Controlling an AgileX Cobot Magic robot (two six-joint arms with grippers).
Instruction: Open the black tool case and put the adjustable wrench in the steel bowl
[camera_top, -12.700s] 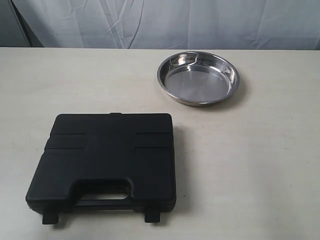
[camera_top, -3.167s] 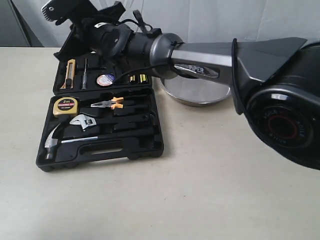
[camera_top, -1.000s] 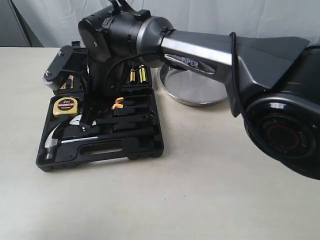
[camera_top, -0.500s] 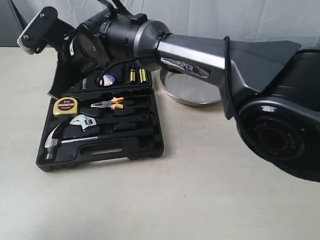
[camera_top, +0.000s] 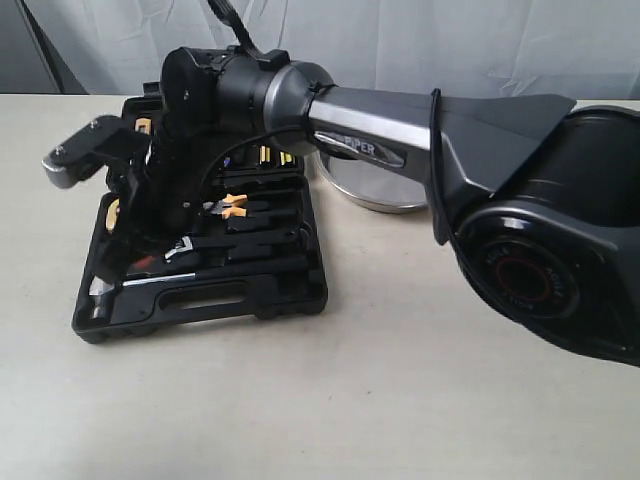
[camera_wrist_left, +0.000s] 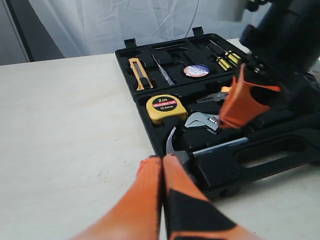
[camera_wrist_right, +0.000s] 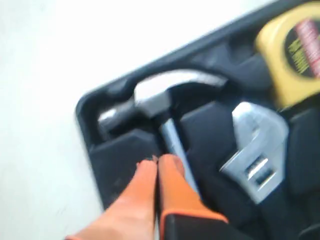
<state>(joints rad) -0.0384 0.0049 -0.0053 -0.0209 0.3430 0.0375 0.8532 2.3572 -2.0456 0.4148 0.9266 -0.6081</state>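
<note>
The black tool case (camera_top: 270, 292) lies open on the table, lid folded back flat (camera_wrist_left: 165, 52). In its recess sits the adjustable wrench (camera_wrist_right: 256, 145), silver head showing (camera_wrist_left: 202, 120), mostly hidden under my right arm in the exterior view (camera_top: 179, 251). My right gripper (camera_wrist_right: 157, 160) is shut with nothing in it, tips low over the hammer's shaft (camera_wrist_right: 172, 137) beside the wrench head. My left gripper (camera_wrist_left: 162, 161) is shut and empty, well away from the case. The steel bowl (camera_top: 385, 192) stands to the right of the case, half hidden by the right arm.
The case also holds a yellow tape measure (camera_wrist_left: 166, 107), orange-handled pliers (camera_top: 236, 206), a hammer (camera_wrist_left: 173, 144), a yellow utility knife (camera_wrist_left: 138, 73) and small bits. The bulky right arm (camera_top: 420, 125) spans the scene from the right.
My right arm has swung down from above the lid and now points its shut gripper into the case's lower left part, covering the tape measure and wrench in the exterior view.
</note>
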